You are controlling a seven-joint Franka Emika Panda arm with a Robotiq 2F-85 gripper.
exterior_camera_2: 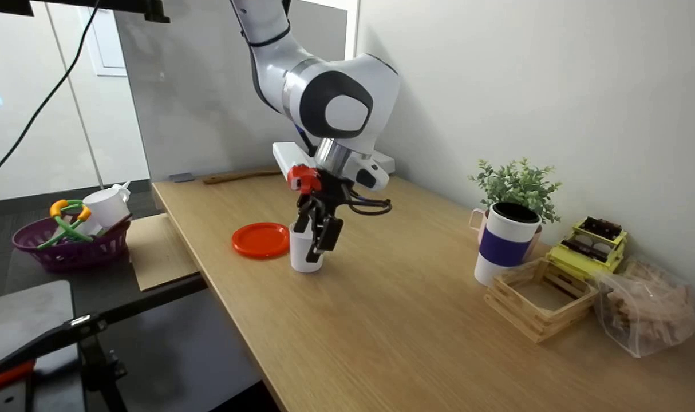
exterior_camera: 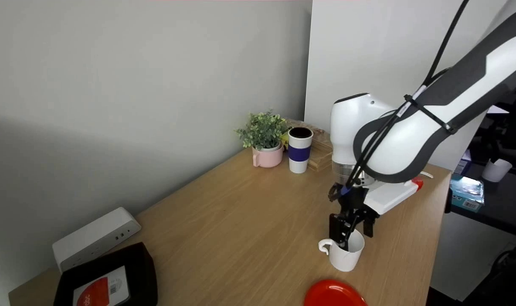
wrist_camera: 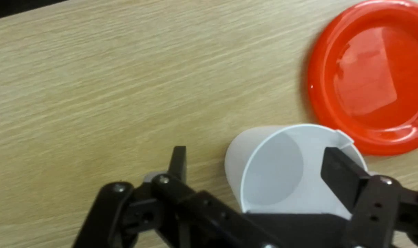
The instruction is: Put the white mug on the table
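The white mug (exterior_camera: 344,260) stands upright on the wood-grain table (exterior_camera: 241,225), right beside the red plate. In an exterior view its handle points left; the mug (exterior_camera_2: 300,252) also shows in an exterior view, partly behind the fingers. My gripper (exterior_camera: 355,236) is open and low over the mug. In the wrist view the gripper (wrist_camera: 257,168) has one finger over or inside the mouth of the mug (wrist_camera: 240,155), near the handle side. The other finger is outside, apart from the opposite wall. The handle is mostly hidden there behind the finger.
The red plate (exterior_camera_2: 260,239) lies close to the mug. A white cup with dark blue band (exterior_camera: 299,153), a potted plant (exterior_camera: 264,136) and a wooden crate (exterior_camera_2: 541,300) stand farther along the table. A black tray (exterior_camera: 143,272) and white power box (exterior_camera: 96,238) sit at the wall.
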